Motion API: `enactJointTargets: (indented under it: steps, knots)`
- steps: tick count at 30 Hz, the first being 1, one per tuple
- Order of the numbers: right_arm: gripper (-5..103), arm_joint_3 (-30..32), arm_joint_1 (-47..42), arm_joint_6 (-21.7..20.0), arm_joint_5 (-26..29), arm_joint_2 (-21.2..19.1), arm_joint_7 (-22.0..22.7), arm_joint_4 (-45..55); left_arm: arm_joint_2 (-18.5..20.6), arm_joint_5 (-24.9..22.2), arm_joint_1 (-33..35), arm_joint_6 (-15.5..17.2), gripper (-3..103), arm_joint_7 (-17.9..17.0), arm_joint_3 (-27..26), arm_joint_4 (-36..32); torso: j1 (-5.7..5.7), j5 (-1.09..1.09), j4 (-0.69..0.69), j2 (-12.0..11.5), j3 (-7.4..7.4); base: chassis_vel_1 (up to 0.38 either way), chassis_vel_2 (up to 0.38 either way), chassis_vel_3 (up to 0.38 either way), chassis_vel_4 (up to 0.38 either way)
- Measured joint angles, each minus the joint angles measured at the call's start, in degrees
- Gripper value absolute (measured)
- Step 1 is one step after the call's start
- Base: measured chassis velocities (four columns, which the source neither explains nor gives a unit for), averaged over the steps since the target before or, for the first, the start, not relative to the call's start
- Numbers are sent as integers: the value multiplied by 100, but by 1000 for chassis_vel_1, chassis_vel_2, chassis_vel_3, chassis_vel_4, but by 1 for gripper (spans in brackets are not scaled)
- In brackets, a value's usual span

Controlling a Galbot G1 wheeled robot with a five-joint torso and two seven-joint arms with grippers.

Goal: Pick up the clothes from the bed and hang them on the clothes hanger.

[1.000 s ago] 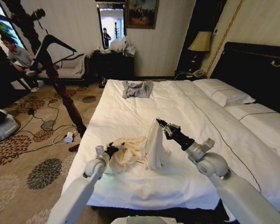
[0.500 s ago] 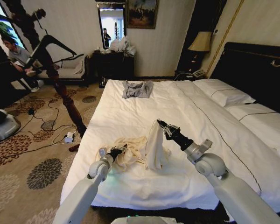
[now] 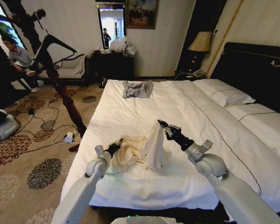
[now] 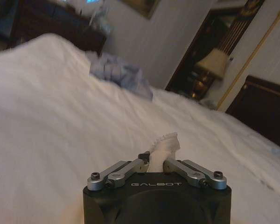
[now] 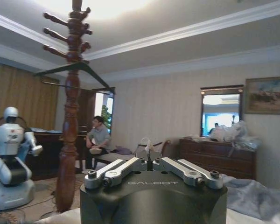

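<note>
White bed (image 3: 130, 112); both grippers (image 3: 117, 143) (image 3: 160, 124) gripping clothes (image 3: 140, 149)

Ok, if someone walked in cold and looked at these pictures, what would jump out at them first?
Probably the cream-yellow clothes heaped near the foot of the white bed, with the right gripper lifting one fold into a peak and the left gripper pinching the heap's other side. Next, the dark wooden coat stand on the patterned carpet to the left, a black clothes hanger on it.

Clothes hanger (image 5: 74, 70) hook hidden behind coat stand (image 5: 70, 116).
</note>
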Motion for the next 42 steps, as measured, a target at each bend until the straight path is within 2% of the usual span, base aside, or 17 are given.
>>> enactJointTargets:
  steps: [2, 5, 7, 9, 13, 15, 18, 20, 22, 24, 26, 29, 31, 33, 34, 37, 42]
  knots:
    - [0, -3, 10, 0, 12, 0, 22, -20, 28, -3, -49, -21, 2, 5, -7, 12, 0, 0, 0, 0, 0, 0, 0, 0, 0]
    - [0, 12, 158, 2, 118, -57, 191, -205, 414, -231, -1081, -170, 2, 1, -207, 101, 0, -1, 0, 0, 0, 0, 0, 0, 0]
    - [0, 33, 182, 2, 142, -71, 214, -232, 492, -305, -1327, -179, 2, -25, -257, 68, 1, 0, -1, 0, 1, 0, 0, 0, 0]
    - [0, 129, 200, 2, 181, -90, 248, -264, 751, -549, -1903, -181, 2, -61, -450, -383, 3, 2, -4, 0, 0, 0, 0, 0, 0]
    - [0, 177, 97, 20, 143, -56, 251, -236, 1153, -663, -1888, -138, 2, -40, -695, -1258, 2, 3, -2, 0, -1, 0, 0, 0, 0]
    - [0, 178, -75, 119, 8, 22, 209, -211, 1464, -253, -1319, -92, 2, 232, -1072, -2102, 0, 6, 2, 1, -2, 0, 0, 0, 0]
    - [0, 178, -165, 199, -81, 59, 157, -215, 1437, 422, -743, -210, 2, 497, -1233, -2329, -2, 4, 2, 2, -3, 0, 0, 0, 0]
    - [0, 119, -243, 330, -227, 117, 76, -296, 910, 1949, 913, -546, 2, 715, -1260, -2048, -1, -6, -3, 2, -1, 0, 0, 0, 0]
    - [0, 95, -242, 343, -254, 128, 68, -314, 771, 2208, 1277, -626, 2, 736, -1237, -1932, -1, -9, 0, 1, 0, 0, 0, 0, 0]
    - [0, -43, -204, 359, -333, 169, 46, -334, 310, 3047, 2380, -815, 2, 728, -1169, -1560, 0, 0, 6, 1, 0, 0, 0, 0, 0]
    - [0, -164, -186, 360, -410, 197, 43, -310, 85, 3519, 2945, -773, 2, 594, -1125, -1377, -1, -1, 2, 1, -1, 0, 0, 0, 0]
    - [0, -255, -204, 360, -508, 227, 36, -267, -12, 3883, 3362, -694, -1, 495, -1114, -1294, -2, 0, 0, 1, -2, 0, 0, 0, 0]
    - [0, -286, -249, 368, -570, 244, 30, -242, -22, 3951, 3656, -544, 10, 409, -1120, -1338, -1, 0, 0, 1, -1, 0, 0, 0, 0]
    - [0, -287, -266, 374, -583, 246, 27, -235, -17, 3942, 3739, -492, 10, 383, -1126, -1381, 0, 1, 0, 1, -1, 0, 0, 0, 0]
    - [0, -277, -316, 397, -597, 241, 22, -225, 26, 3849, 3985, -304, 20, 275, -1154, -1579, 0, 2, -1, 1, -1, 0, 0, 0, 0]
    - [0, -245, -364, 421, -603, 226, 12, -217, 105, 3647, 4255, -71, 26, 111, -1181, -1861, 0, 1, -1, 1, -2, 0, 0, 0, 0]
    - [0, -116, -489, 484, -624, 218, -37, -188, 461, 3120, 4942, 397, 47, -64, -1435, -2917, 0, 2, 0, 1, -1, 0, 0, 0, 0]
